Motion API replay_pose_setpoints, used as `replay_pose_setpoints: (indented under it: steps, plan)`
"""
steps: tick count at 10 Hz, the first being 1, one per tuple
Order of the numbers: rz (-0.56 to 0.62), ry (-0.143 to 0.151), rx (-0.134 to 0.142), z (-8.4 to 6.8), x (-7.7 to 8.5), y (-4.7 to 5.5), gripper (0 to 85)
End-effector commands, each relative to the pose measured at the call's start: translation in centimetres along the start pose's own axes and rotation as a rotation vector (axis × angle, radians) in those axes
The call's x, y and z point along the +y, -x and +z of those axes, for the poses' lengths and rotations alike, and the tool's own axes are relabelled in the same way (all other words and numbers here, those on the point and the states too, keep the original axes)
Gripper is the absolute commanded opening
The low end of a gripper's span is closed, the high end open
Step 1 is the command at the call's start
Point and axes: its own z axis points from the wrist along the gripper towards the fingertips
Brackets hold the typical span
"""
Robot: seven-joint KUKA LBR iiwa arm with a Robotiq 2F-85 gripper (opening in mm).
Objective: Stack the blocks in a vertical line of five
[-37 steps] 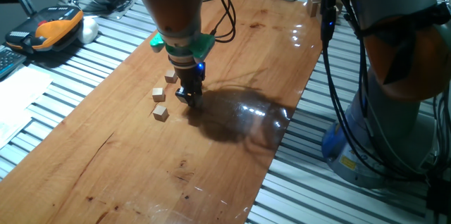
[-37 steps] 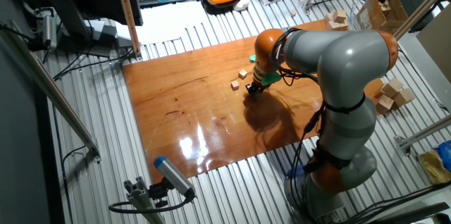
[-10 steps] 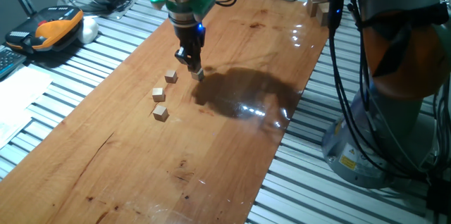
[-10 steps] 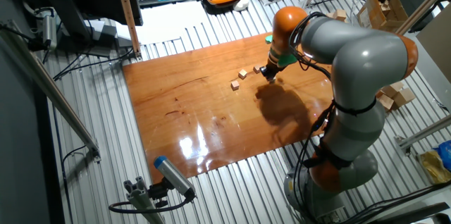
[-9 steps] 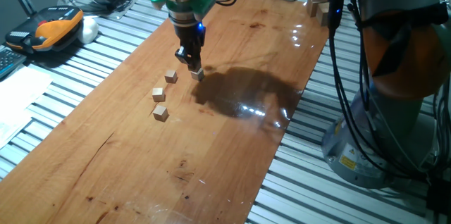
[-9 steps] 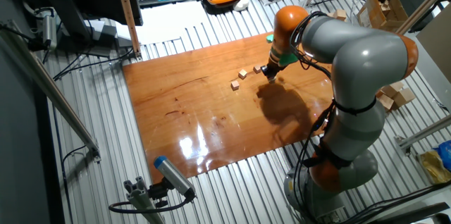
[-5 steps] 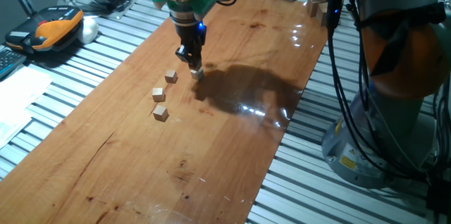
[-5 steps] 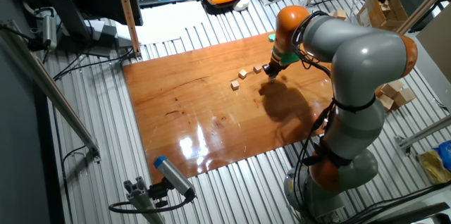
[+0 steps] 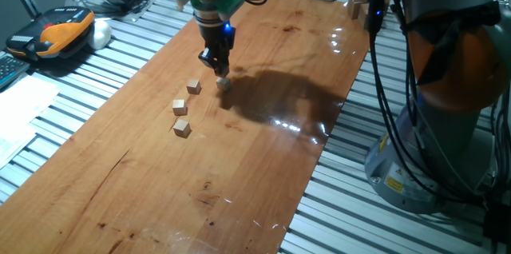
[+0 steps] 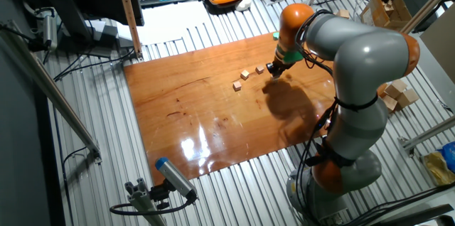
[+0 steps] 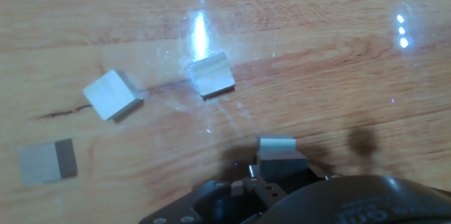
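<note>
**Now: one tiny cube at the fingertips, three loose on the board**

Low over the glossy brown wooden tabletop (image 9: 263,150), the black two-finger gripper (image 9: 221,76) on the orange-and-grey arm (image 10: 355,48) hangs with its fingers pointing straight down. A tiny light tan wooden cube (image 9: 224,82) sits right at the fingertips; the hand view shows it as a pale square (image 11: 277,144) tucked against the dark finger (image 11: 282,164). Whether the jaws are clenched on it or merely beside it, I cannot tell.

Three more tiny tan cubes lie to the side, well apart from one another. In one fixed view they run in a loose line: the nearest to the gripper (image 9: 193,86), the middle one (image 9: 180,107), the farthest (image 9: 182,128). In the hand view, one cube (image 11: 211,74) and another (image 11: 110,94) lie turned askew to the picture edges, while the third (image 11: 46,162) lies square to them. Being cubes, none has a long axis.

Larger pale wooden blocks (image 10: 394,94) lie off the board, on the ribbed metal bench (image 10: 92,133).
</note>
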Motion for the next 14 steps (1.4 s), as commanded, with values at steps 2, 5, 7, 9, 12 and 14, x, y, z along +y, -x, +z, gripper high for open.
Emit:
replay_pose_setpoints:
  steps: [2, 5, 7, 9, 12, 14]
  plan:
    - [0.024, 0.000, 0.011, 0.1, -0.2, 0.1, 0.0]
    - [0.032, 0.006, 0.014, 0.7, -0.3, 0.5, 0.0]
    - [0.012, 0.003, 0.012, 0.9, -0.4, 0.7, 0.0]
    - [0.007, 0.000, 0.011, 1.2, -0.4, 0.8, 0.0]
    - [0.007, 0.002, 0.011, 1.5, -0.5, 0.9, 0.0]
    - [0.005, 0.002, 0.012, 1.6, -0.5, 0.9, 0.0]
